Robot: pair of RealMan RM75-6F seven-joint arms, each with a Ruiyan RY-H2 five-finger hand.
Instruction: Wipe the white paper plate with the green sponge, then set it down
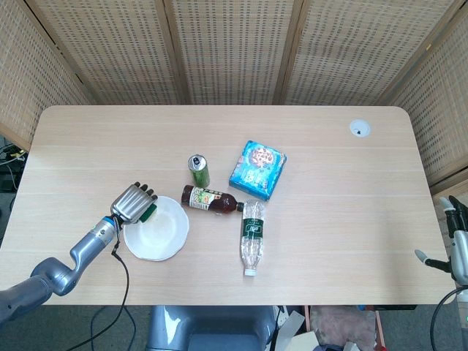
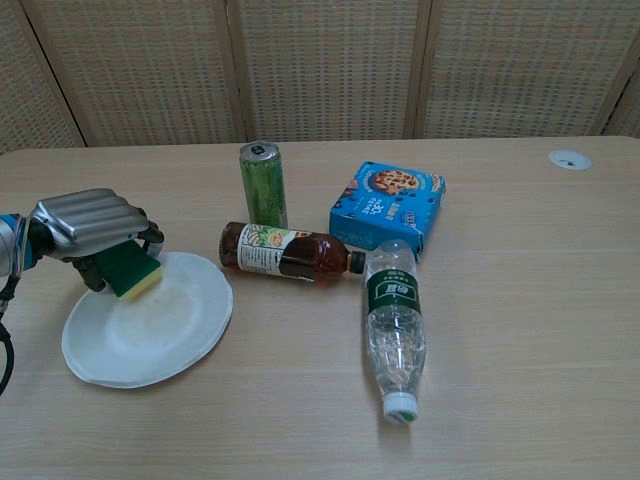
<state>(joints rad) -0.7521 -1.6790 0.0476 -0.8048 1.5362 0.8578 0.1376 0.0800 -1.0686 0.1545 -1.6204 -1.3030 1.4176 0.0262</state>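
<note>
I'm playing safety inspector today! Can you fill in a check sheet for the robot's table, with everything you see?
Surface: wooden table, with a small round white fitting near its far right corner.
Job's things: white paper plate flat on the table; green sponge at its left rim.
Clutter: green can upright; brown bottle and clear water bottle lying down; blue cookie box.
Hands: left hand holds the sponge; right hand off the table's right edge, fingers open.
Cables: black cable by the left arm.
Surroundings: woven screens behind.
</note>
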